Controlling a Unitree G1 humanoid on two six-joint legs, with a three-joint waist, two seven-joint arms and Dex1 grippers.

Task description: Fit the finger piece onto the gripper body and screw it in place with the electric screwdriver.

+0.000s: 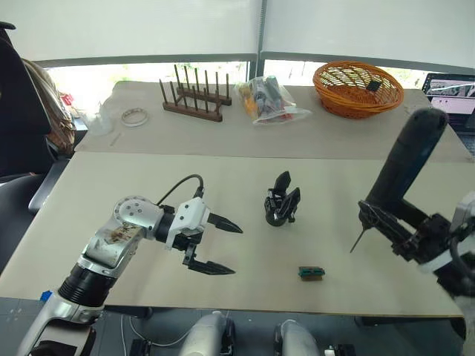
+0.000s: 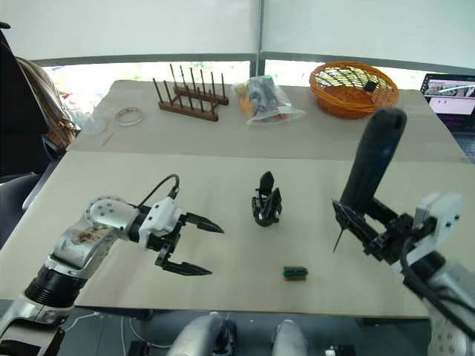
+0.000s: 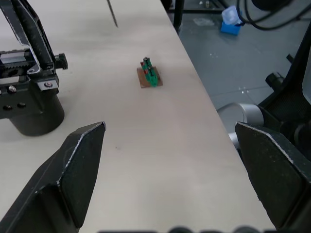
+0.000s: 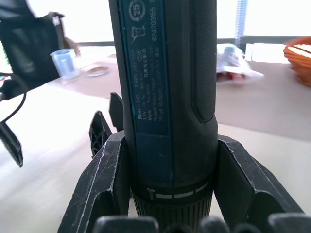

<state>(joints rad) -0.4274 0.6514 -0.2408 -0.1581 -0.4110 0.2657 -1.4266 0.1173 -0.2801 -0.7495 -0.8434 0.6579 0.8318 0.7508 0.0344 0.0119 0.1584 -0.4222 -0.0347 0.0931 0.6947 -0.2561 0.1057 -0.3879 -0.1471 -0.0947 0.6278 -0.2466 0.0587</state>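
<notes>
Screwdriver [image 1: 407, 159] in R end effector [image 1: 393, 226]

Looks like a lab/office test space: plain beige worktables [image 1: 245, 222] pushed together under windows with roller blinds [image 1: 133, 26], laptop [image 1: 451, 96] at upper right, black office chair [image 1: 18, 148] at left, grey floor with cables and a blue box [image 3: 229, 24].

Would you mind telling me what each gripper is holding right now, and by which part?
The right gripper clamps the electric screwdriver around the lower end of its handle, near the bit. The left gripper is open and empty.
</notes>
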